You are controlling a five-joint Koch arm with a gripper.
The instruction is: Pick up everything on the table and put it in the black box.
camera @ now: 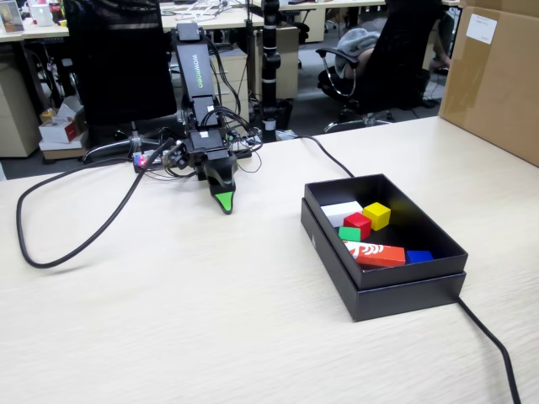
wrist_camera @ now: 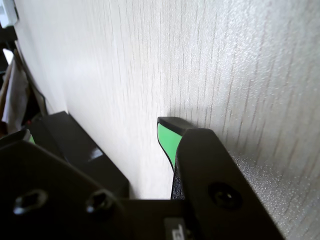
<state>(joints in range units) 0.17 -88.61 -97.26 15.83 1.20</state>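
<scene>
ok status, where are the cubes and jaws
Gripper empty, low over table. Red cube, yellow cube, green cube all in box. Nothing in the way.

1. Table: pale beige wood grain.
2. Box: matte black.
3. Cubes: yellow, red, green.
4. Gripper: black, green-tipped.
5. Carton: brown.

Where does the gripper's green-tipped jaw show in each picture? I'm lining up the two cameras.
Fixed view: the gripper sits left of centre, its green tip pointing down at the table, left of the black box.
Wrist view: the gripper rises from the bottom edge, just right of centre.
Shared landmark: the pale wood-grain table.
</scene>
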